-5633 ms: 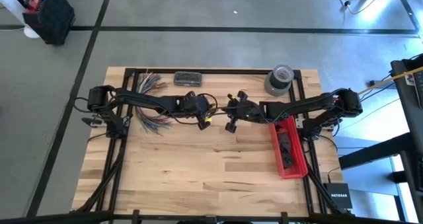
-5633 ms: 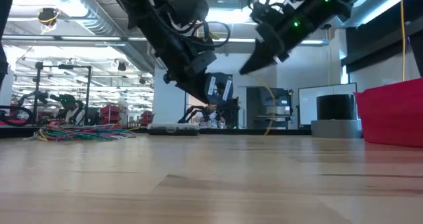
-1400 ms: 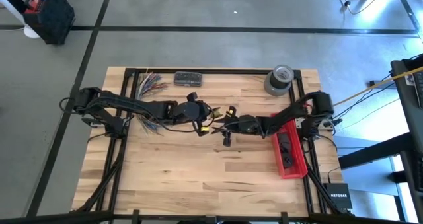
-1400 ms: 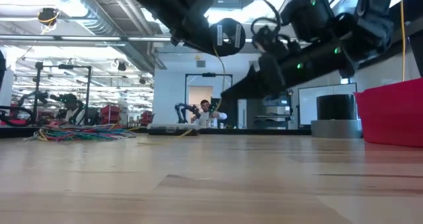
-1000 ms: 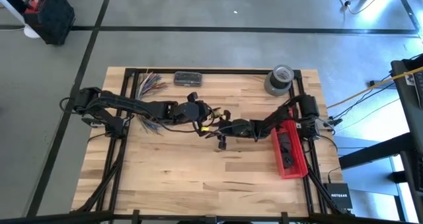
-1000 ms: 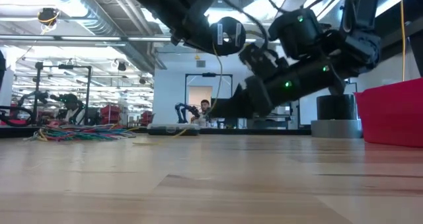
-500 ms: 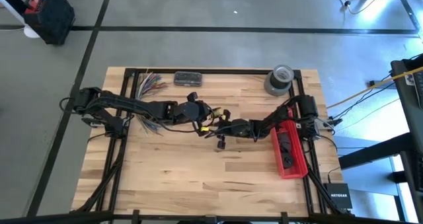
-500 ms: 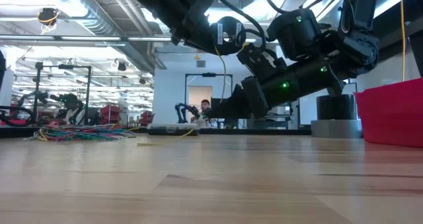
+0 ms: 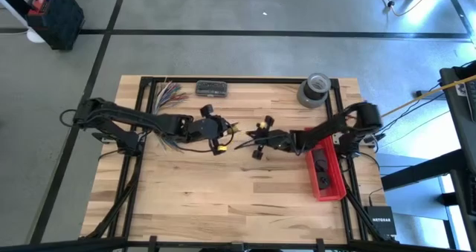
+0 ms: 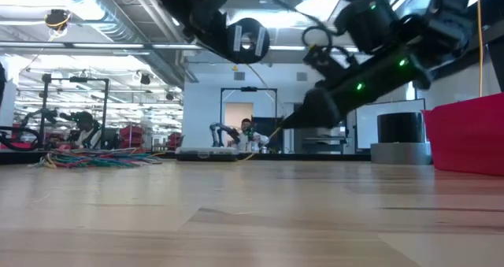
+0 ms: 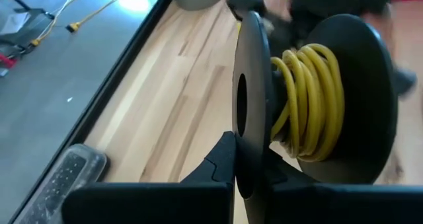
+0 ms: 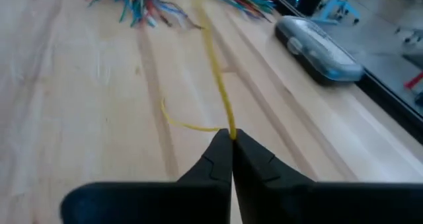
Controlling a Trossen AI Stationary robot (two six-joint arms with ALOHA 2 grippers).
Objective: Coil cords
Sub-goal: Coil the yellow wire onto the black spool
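Note:
My left gripper is shut on a black spool wound with thin yellow cord, held above the middle of the table. The spool also shows in the low view. My right gripper is just to the right of it, shut on a free stretch of the same yellow cord. In the low view, the right gripper slants down from the upper right. A short loose end of cord hangs in the air from the right fingertips. My left gripper pinches one flat flange of the spool at its rim between its two fingers. The spool is lifted clear of the table, with its flanges standing on edge. My right gripper pinches the yellow cord at its fingertips. The fingers slant down from the table's right. The cord runs straight on from the tips toward the table's left.
A bundle of multicoloured wires lies at the far left, with a grey case beside it. A tape roll stands at the far right. A red bin sits along the right side. Bare wood fills the near half.
My left gripper has lifted the spool higher. My right gripper has come down, still shut on the cord. The two grippers now stand farther apart.

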